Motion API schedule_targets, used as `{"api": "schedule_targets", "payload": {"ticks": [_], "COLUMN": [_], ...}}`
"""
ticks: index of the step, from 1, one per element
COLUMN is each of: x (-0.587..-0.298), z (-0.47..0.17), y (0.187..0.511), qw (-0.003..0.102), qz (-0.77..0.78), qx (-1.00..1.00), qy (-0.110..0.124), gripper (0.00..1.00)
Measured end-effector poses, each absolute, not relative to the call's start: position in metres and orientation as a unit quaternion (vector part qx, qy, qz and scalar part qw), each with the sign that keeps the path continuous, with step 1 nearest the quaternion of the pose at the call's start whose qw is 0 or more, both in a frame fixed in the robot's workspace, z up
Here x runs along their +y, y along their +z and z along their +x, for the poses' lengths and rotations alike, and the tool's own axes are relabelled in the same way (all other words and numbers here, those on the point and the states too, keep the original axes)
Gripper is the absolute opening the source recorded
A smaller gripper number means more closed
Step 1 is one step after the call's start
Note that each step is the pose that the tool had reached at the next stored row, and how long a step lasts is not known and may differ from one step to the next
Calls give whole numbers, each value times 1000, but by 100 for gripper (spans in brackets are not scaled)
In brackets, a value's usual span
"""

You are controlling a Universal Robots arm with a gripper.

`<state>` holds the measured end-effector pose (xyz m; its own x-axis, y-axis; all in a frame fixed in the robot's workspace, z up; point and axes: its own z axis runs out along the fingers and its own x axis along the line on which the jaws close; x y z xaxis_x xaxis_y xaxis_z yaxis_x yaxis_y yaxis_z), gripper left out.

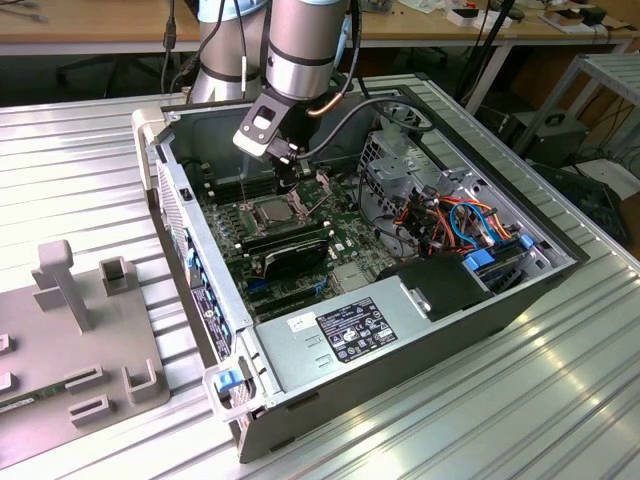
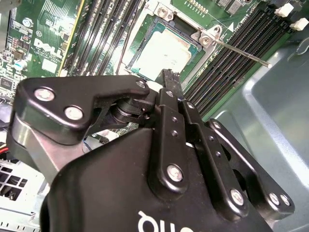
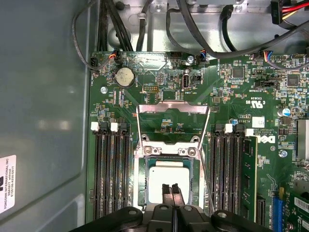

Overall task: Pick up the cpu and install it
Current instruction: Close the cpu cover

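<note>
The cpu (image 3: pixel 159 180), a flat square chip with a silver-grey top, lies flat in the motherboard socket (image 3: pixel 143 188). It also shows in the second wrist view as the cpu (image 2: pixel 161 50) and in the exterior view as the cpu (image 1: pixel 272 211). The socket's hinged metal frame (image 3: pixel 173 109) is swung open and its thin lever (image 2: pixel 241 53) stands free. My gripper (image 3: pixel 171 189) hangs just over the chip's edge with both black fingertips pressed together and nothing between them. I also see the gripper (image 2: pixel 169 76) close above the socket and the gripper (image 1: pixel 289 183) inside the open computer case.
Memory slots flank the socket, with a memory stick (image 3: pixel 248 169) seated on one side. The case wall (image 3: pixel 43 121) stands close by. A black card (image 1: pixel 290 250), power supply (image 1: pixel 350 330) and cabled drive cage (image 1: pixel 450 220) fill the case. A grey fixture (image 1: pixel 80 340) lies at the exterior view's left.
</note>
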<state>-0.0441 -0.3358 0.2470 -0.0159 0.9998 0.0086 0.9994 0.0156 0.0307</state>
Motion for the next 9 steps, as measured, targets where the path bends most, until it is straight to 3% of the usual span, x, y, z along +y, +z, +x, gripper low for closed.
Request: {"api": "schedule_targets", "payload": {"ticks": [9], "x": [-336], "z": [-44], "y": [247], "qw": [8], "qz": [701], "qx": [713], "qy": [14], "gripper": [11]}}
